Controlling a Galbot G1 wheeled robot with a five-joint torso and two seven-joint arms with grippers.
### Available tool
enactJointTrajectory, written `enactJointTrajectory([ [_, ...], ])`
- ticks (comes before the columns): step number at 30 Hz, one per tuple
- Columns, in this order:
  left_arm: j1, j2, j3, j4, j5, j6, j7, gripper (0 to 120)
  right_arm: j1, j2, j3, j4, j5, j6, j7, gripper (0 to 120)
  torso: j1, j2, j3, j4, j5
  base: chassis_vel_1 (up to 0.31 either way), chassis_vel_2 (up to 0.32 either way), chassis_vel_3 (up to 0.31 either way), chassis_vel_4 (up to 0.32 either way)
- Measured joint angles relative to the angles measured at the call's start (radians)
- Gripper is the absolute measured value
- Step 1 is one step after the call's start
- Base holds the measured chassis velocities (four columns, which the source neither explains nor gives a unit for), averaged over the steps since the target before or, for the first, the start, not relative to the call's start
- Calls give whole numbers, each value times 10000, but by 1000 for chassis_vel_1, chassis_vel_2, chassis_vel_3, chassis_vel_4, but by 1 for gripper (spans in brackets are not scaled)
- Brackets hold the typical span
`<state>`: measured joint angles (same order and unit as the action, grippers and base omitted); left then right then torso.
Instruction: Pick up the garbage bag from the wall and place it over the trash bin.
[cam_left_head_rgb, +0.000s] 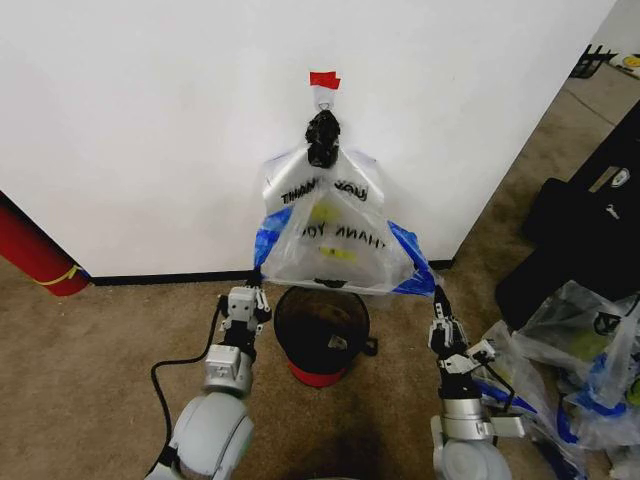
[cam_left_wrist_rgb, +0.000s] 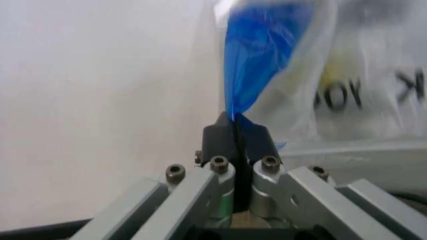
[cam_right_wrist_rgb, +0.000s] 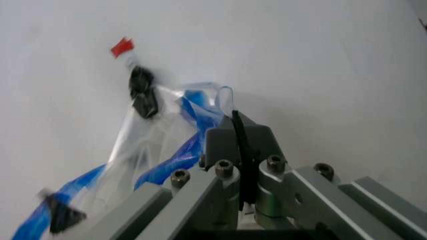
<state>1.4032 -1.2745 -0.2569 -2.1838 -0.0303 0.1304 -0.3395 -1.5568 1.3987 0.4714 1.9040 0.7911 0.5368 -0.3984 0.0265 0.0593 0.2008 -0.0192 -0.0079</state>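
Bag position: the garbage bag (cam_left_head_rgb: 340, 235) hangs against the wall (cam_left_head_rgb: 150, 120), its knotted dark top caught on a small hook (cam_left_head_rgb: 323, 97) just under a red tape strip (cam_left_head_rgb: 324, 78), so its weight is on the hook while you work the lower edge.
Left gripper: your left gripper (cam_left_wrist_rgb: 238, 131) is clamped on the bag's blue lower corner, beside the bin; in the left wrist view the blue film runs straight up out of the closed jaws.
Right gripper: your right gripper (cam_right_wrist_rgb: 238, 131) has its jaws together on a thin strip of the bag at the opposite lower corner.
Why held so: with one corner in each gripper the bottom edge is spread wide, probably to keep the mouth open to about the rim's width.
Bin: the trash bin (cam_left_head_rgb: 322, 330) stands on the carpet directly below the bag and between both arms, so the bag need only come down.
Stage: bag gripped but not yet off the hook, by my reading.
Watch: thin film may tear or slip at the corners.
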Motion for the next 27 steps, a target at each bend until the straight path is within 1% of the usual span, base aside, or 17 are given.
enactJointTrajectory([
  [2,160,19,-74,-161,7,-109,-29,0,-155,-145,1,124,-399,163,-40,0,0,0,0,0,-1,0,0,0,0],
  [5,273,13,-86,-585,-12,-221,-30,0,-251,-223,5,518,-522,216,-75,0,0,0,0,0,-1,0,0,0,0],
  [8,355,-5,-10,-1041,-41,-360,54,0,-255,-193,6,1014,-523,211,-91,0,1,0,0,0,-2,0,0,0,0],
  [9,355,-5,-10,-1041,-41,-360,54,0,-255,-193,6,1014,-523,211,-91,0,1,0,0,0,-2,0,0,0,0],
  [14,585,-46,160,-1813,-215,-454,148,0,-166,-70,39,1759,-567,184,-324,0,1,-1,1,0,-2,0,0,0,0],
  [15,585,-46,160,-1813,-215,-454,148,0,-166,-70,39,1759,-567,184,-324,0,1,-1,1,0,-2,0,0,0,0],
  [20,905,-86,187,-2335,-318,-441,152,0,-111,52,-13,2473,-576,86,-559,0,2,-2,1,-1,-1,0,0,0,0],
  [27,938,-142,44,-2509,-514,-195,47,0,190,117,-154,2708,-576,-102,-633,0,1,-1,1,0,-2,0,0,0,0],
])
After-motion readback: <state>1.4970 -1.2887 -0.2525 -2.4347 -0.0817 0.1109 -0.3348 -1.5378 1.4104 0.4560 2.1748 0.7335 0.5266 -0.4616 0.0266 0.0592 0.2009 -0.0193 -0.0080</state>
